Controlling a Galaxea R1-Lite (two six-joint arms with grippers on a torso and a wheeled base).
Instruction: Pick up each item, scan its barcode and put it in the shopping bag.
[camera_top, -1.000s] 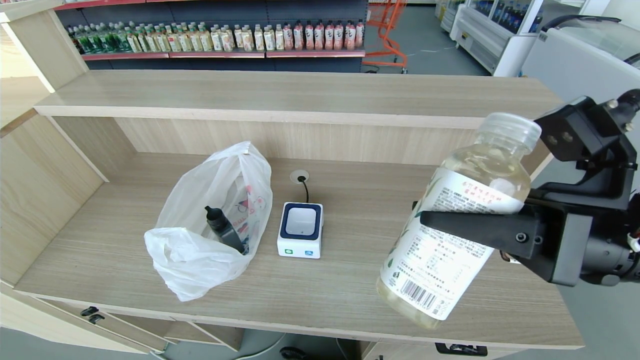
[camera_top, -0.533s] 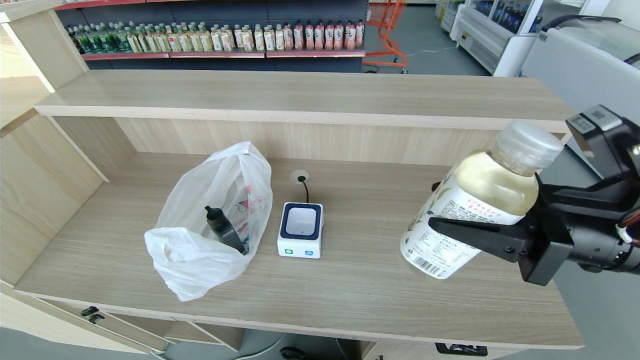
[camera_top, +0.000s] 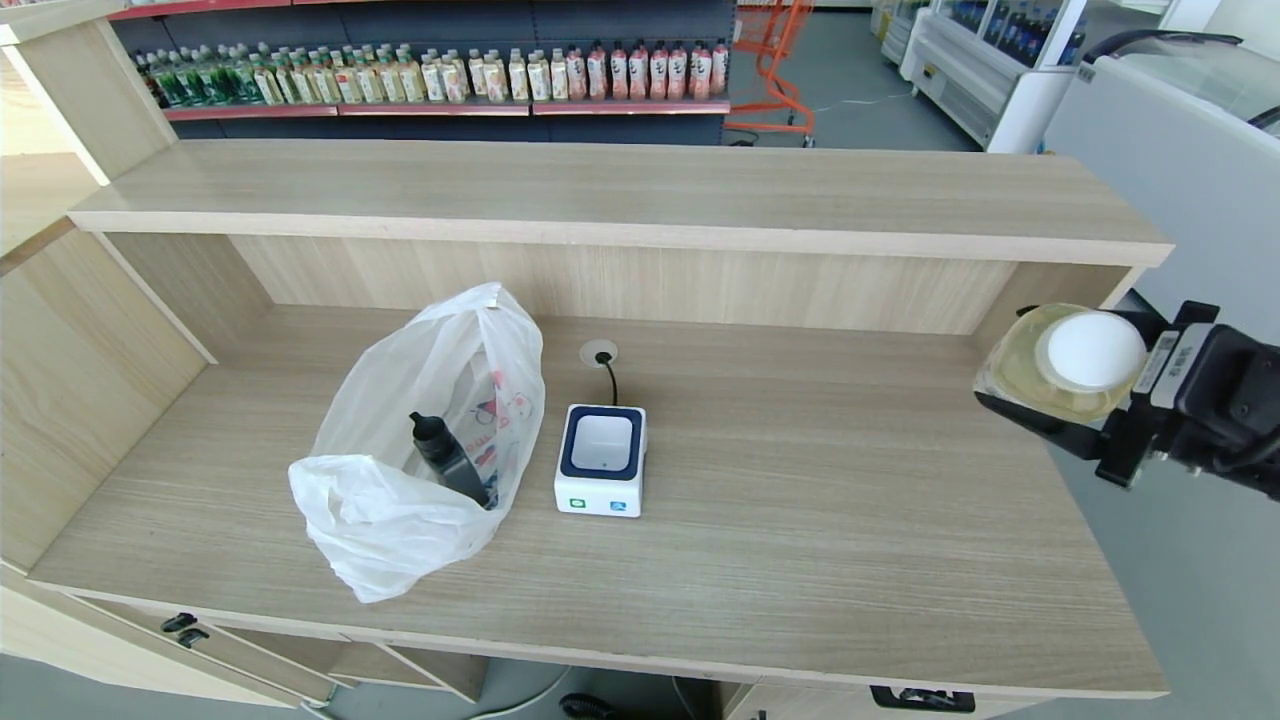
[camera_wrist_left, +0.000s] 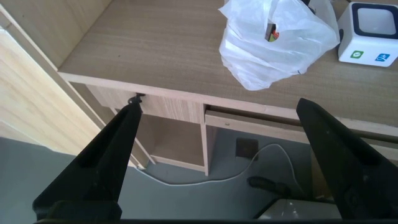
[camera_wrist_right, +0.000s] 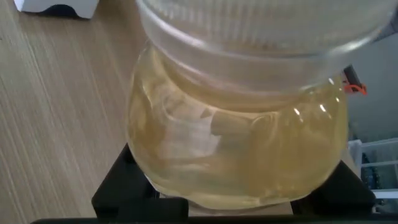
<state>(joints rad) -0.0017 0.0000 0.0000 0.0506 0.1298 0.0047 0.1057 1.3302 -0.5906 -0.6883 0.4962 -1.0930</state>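
Wrist view: left jaws gape empty just off the surface (camera_wrist_left: 155, 43) front edge. Head view: right jaws clench a pale-yellow bottle (camera_top: 1065, 360), cap facing the camera, at the surface's right end; farther left, the scanner (camera_top: 600, 458) sits beside the shopping bag (camera_top: 370, 520).

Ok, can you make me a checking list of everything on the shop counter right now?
Surface: pale wood counter, no spills seen.
Job's things: drink bottle held up at the counter's right end; white bag open, dark bottle inside; scanner beside the bag.
Clutter: nothing seen.
Grippers: left gripper, jaws open and empty, by the counter's front; right gripper, jaws shut on the drink bottle.
Cables: black cable from scanner into a counter hole.
Surroundings: shelf of drinks, freezers.
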